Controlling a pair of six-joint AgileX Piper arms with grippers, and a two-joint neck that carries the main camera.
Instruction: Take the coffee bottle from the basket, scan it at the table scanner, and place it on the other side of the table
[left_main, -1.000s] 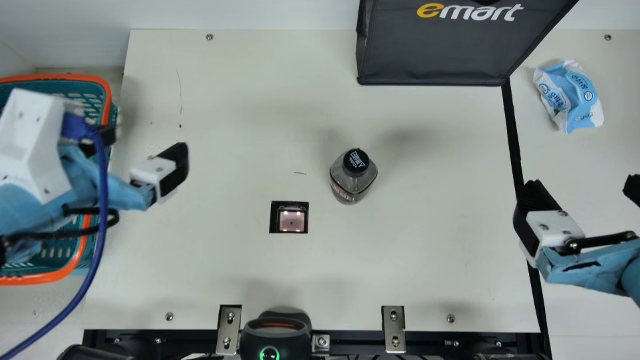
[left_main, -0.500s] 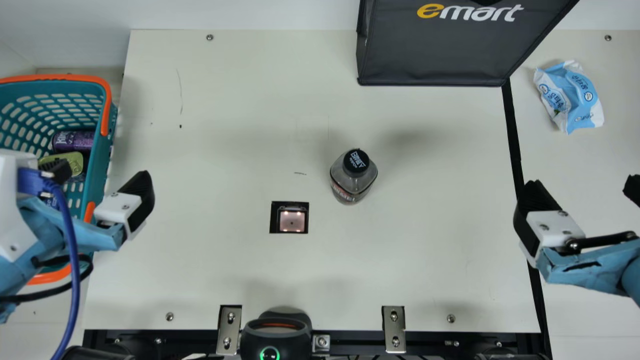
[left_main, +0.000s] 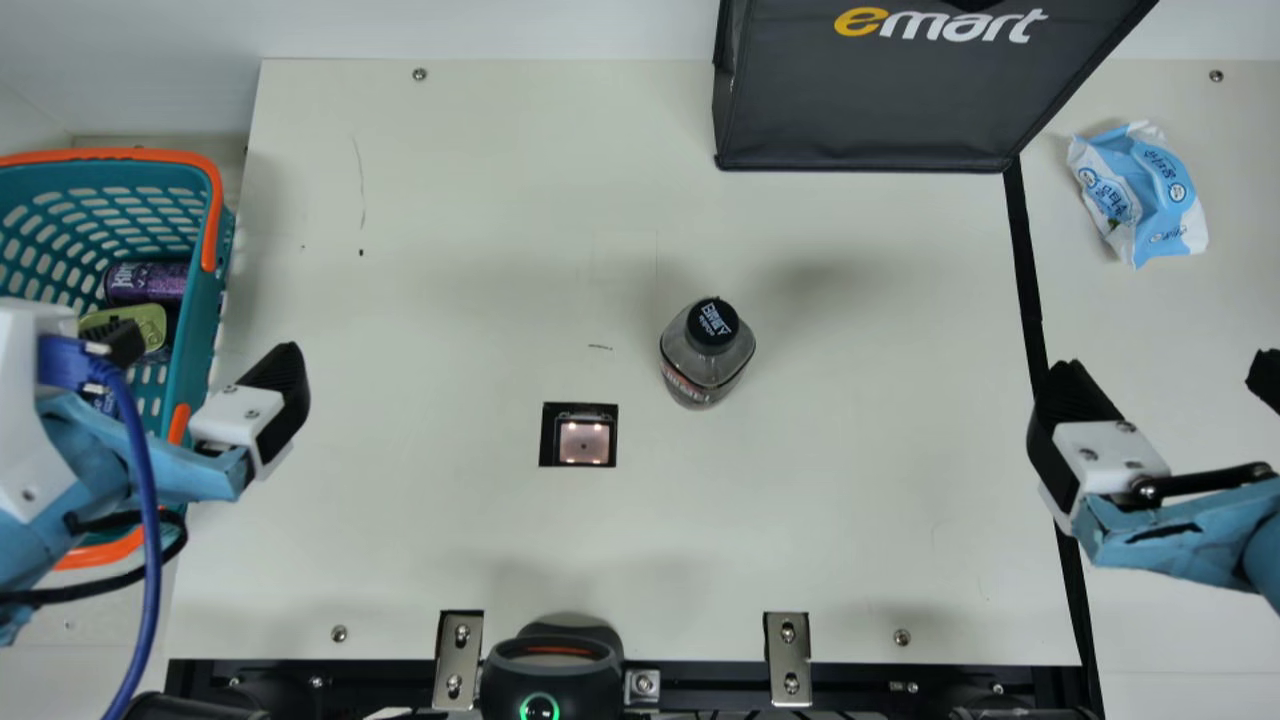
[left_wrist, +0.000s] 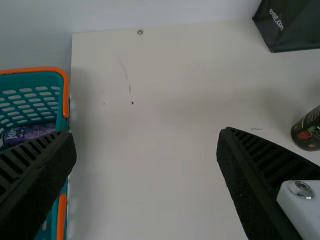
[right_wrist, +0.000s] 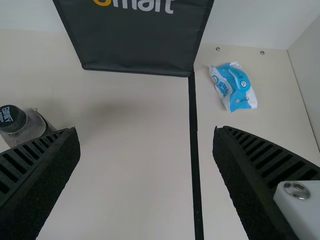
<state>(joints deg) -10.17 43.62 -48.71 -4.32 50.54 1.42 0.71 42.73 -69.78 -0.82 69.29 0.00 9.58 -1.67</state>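
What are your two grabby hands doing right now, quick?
Left gripper: open, holding nothing.
Right gripper: open, holding nothing too.

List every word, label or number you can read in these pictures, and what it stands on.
"emart": front of the black bag.
".com", ending a blurred word: the bag's side.
Too small or blurred to read surely: print on the bottle, its cap, purple can and blue-white packet.

Left gripper (left_main: 207, 350): moved left and lower in the main view.
Blue cable (left_main: 152, 520): shifted left too.
Basket (left_main: 110, 155): uncovered across much of the inside.
Purple can (left_main: 148, 283): now in sight there.
Yellow-green item (left_main: 152, 322): likewise, partly.
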